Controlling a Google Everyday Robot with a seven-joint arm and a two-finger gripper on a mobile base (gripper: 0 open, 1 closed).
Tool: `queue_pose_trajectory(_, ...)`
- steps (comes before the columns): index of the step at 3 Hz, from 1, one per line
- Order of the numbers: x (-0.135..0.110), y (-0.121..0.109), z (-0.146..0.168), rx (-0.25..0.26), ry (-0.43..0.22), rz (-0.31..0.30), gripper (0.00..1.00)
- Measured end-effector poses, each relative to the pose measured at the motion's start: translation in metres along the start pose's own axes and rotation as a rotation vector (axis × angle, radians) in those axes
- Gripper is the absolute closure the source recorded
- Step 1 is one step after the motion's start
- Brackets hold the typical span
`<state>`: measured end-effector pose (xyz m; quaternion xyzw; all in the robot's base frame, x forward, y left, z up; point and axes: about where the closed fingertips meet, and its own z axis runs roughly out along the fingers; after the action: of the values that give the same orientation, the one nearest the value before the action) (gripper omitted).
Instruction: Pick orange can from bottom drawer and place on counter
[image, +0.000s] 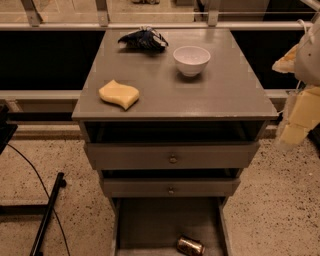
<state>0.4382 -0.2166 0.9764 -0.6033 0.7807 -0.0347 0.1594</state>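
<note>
Camera view — my gripper (301, 112), open or closed I cannot tell, hangs beside the counter (165, 97) — the orange can (190, 245) lies ungrasped in the bottom drawer (150, 225).

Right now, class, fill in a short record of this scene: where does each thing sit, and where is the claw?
can: on its side in the open bottom drawer, right of middle, at the end nearest the camera
counter: holds three things, no can
sponge: counter, front left
bowl: counter, back right, upright
bag: dark, crumpled, at the counter's back edge, left of the bowl
claw: right of the cabinet, beside the counter's front corner, far from the can
</note>
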Motion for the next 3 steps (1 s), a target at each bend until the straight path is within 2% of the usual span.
queue_pose_trajectory(1, 0.0, 0.0, 0.0, 0.0, 0.0, 0.0, 0.0)
queue_pose_trajectory(2, -0.011, 0.003, 0.026, 0.002, -0.031, -0.02, 0.0)
queue_pose_trajectory(3, -0.025, 0.05, 0.127, -0.113, -0.215, -0.078, 0.0)
